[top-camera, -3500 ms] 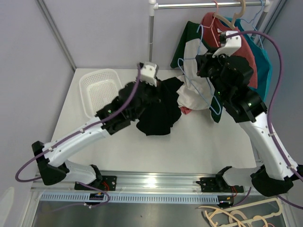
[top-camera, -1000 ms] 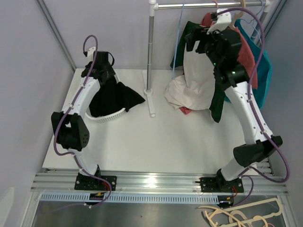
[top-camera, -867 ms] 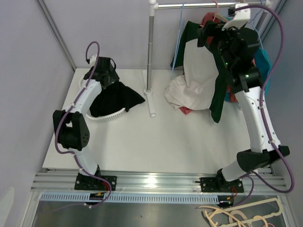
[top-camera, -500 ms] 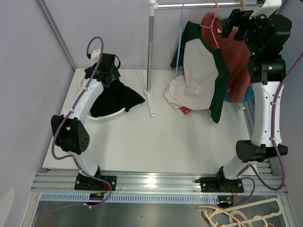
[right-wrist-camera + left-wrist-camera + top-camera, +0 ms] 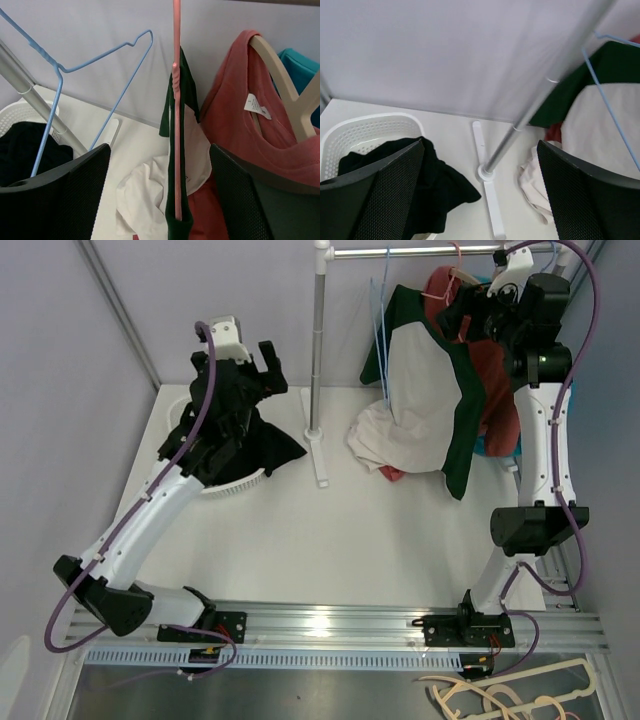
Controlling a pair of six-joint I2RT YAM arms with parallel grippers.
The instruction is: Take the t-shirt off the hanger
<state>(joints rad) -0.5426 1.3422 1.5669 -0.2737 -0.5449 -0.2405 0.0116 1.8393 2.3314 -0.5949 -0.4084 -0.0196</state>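
The top camera is overlooking the bench (image 5: 350, 530) while the raised left wrist camera is facing the shared rack pole (image 5: 532, 102) and the right one the hanging clothes.

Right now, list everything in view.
table: 1, white, beneath everything
basket: 1, white, table's rear left
black garment: 1, spilling from basket
rack pole: 1, silver, rear centre
wire hanger: 1, blue, empty, on rail
green-and-white t-shirt: 1, on pink hanger
red t-shirt: 1, on beige hanger
teal garment: 1, behind red t-shirt
loose hangers: some, beige, bottom edge
left gripper: 1, black, open, above basket
right gripper: 1, black, open, facing pink hanger
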